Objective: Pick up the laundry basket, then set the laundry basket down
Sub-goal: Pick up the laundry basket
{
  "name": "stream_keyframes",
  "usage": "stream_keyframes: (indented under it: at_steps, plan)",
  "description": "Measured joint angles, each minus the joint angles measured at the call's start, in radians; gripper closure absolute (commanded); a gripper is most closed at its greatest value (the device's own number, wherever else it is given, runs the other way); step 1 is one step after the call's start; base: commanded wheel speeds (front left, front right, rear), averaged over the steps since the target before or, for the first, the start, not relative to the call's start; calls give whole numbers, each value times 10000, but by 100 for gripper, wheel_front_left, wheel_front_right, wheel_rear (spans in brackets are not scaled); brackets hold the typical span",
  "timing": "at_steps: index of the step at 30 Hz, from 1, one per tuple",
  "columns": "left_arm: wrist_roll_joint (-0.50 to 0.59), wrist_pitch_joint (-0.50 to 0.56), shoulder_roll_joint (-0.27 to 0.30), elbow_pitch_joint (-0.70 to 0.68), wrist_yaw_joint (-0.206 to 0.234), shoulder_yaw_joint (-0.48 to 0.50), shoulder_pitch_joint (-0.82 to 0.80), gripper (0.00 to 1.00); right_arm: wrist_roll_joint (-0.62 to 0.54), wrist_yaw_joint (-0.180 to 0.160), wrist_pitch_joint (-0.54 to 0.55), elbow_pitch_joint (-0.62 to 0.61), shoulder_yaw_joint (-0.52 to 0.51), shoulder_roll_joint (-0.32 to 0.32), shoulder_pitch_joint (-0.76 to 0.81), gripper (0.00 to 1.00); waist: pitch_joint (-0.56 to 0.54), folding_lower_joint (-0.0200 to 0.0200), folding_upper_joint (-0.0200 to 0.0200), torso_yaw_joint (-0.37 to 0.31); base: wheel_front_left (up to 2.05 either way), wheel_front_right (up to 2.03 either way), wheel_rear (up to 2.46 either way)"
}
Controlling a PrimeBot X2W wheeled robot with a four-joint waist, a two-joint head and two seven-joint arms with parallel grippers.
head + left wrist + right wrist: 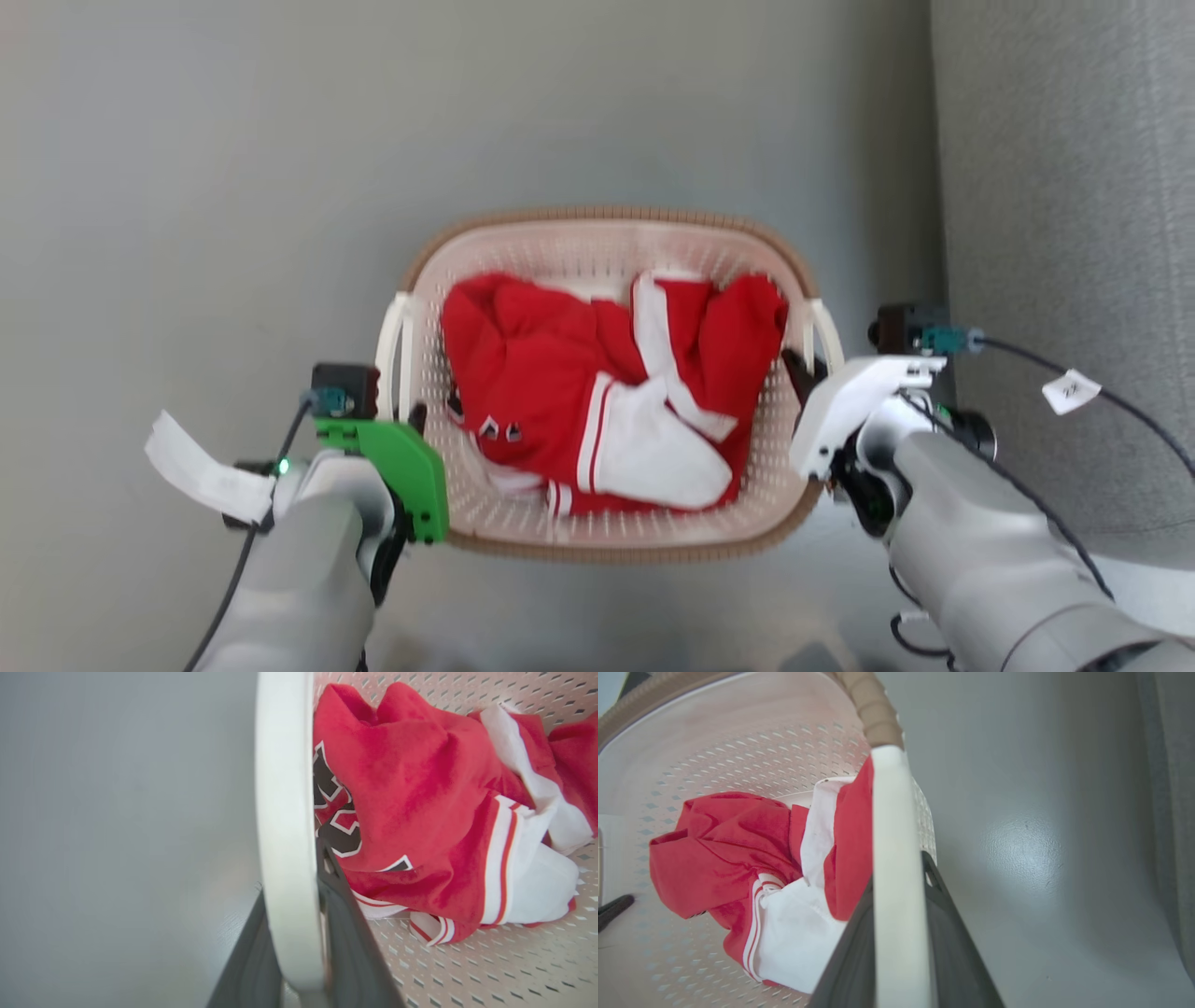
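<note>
Left fingers [355, 952], right fingers [952, 952] clamp laundry basket [560, 252] handles [285, 835]

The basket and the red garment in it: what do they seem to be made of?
The basket looks like moulded plastic, cream, slightly glossy, with rows of punched holes; its brown rim has a woven look, probably plastic too. The garment: soft fabric, matte, judging by its folds and creases.
</note>
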Motion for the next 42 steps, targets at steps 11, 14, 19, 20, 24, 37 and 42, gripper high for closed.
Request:
stream_keyframes:
  at_steps: [11,14,19,20,24,37,42]
  plan:
    - [-330,508,-2,134,-90,-422,1065,100,671,36,780,79,522,6,1082,100,-1405,0,0,-73,0,0,0]
    - [-435,648,-2,150,-100,-510,1362,100,846,36,953,67,658,6,1348,100,-1789,0,0,-98,0,0,0]
    - [-704,807,13,146,-127,-583,1737,100,1028,36,1085,-31,872,-15,1715,100,-2431,0,0,-132,0,0,0]
    - [-711,865,17,144,-128,-598,1799,100,1087,35,1114,-69,918,-25,1795,100,-2559,0,0,-136,0,0,0]
    - [-802,951,35,150,-128,-673,2105,100,1277,27,1127,-127,1122,-35,2111,100,-3070,0,0,-152,0,0,0]
    - [-1068,1277,56,197,-127,-1003,3226,100,1708,-234,1344,-249,1705,-33,3285,100,-4612,-1,0,-196,0,0,0]
    - [-1313,1402,82,155,-117,-1152,3533,100,1921,-347,1392,-357,1879,-48,3632,100,-5176,0,0,-223,0,0,0]
